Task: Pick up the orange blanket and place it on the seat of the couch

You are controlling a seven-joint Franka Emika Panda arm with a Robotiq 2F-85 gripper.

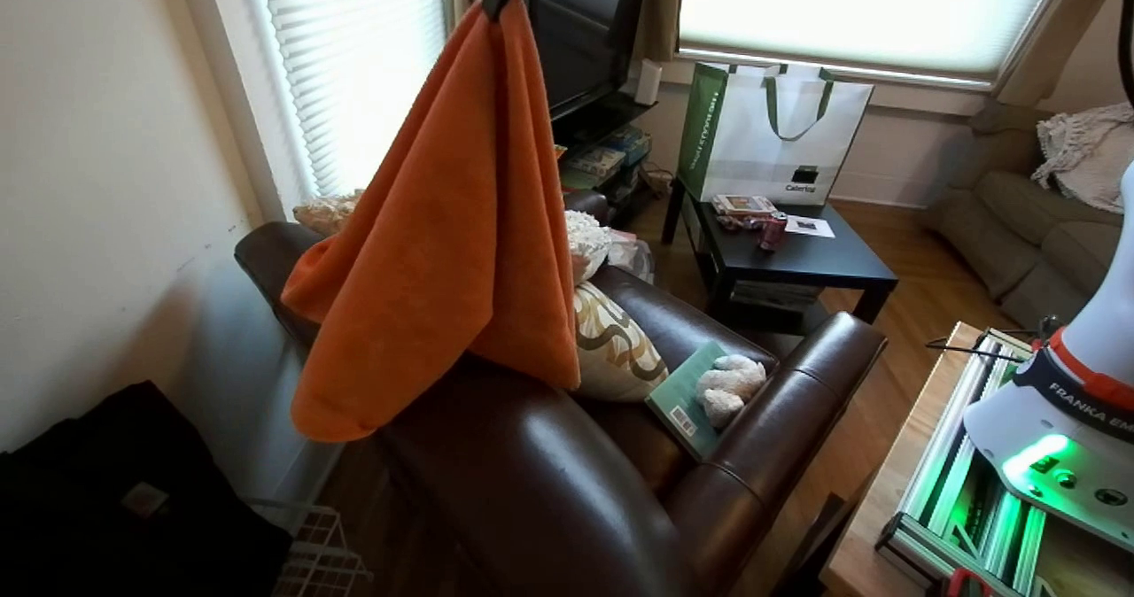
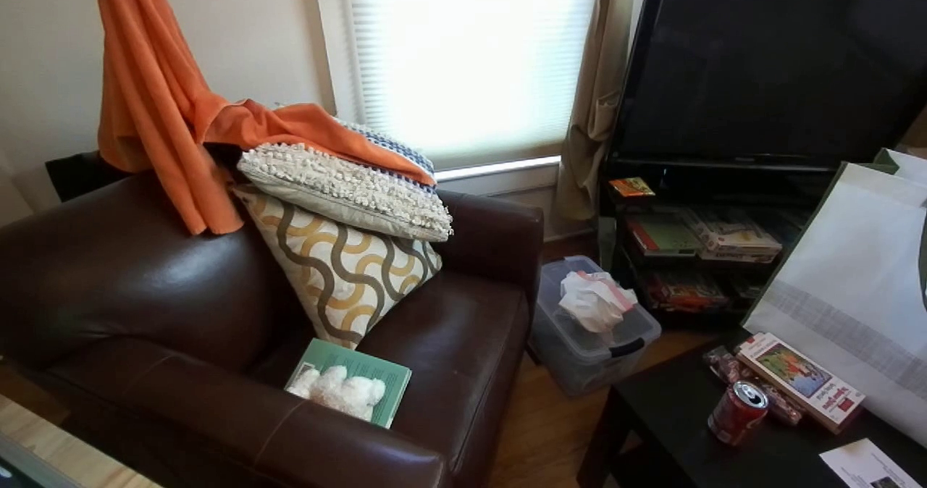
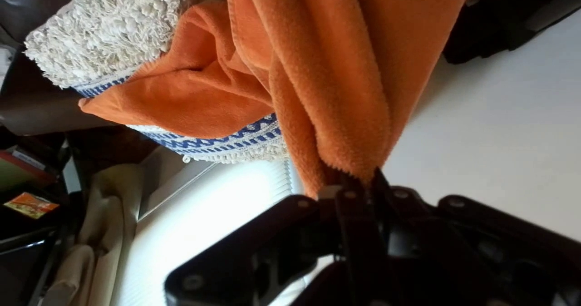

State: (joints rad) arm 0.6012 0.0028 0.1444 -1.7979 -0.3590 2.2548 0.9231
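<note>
- We record a white base housing [image 1: 1094, 471], lower right in an exterior view.
- Dark band [image 1: 1088, 409] lettered "FRANKA EM"; orange-red ring [image 1: 1091, 377] above.
- Green light [image 1: 1038, 455], lit.
- We find the gripper [image 3: 361, 183] black, with round fastener heads [image 3: 456, 201], low in the wrist view.

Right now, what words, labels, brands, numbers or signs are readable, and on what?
"FRANKA EM": robot arm; rest cut off.
"Cater": shopping bag front; ending blurred.
Too small or blurred: bag's green side, green book, can, red-and-white package, paper, shelf boxes, orange packet, pale tag on black cloth.
</note>
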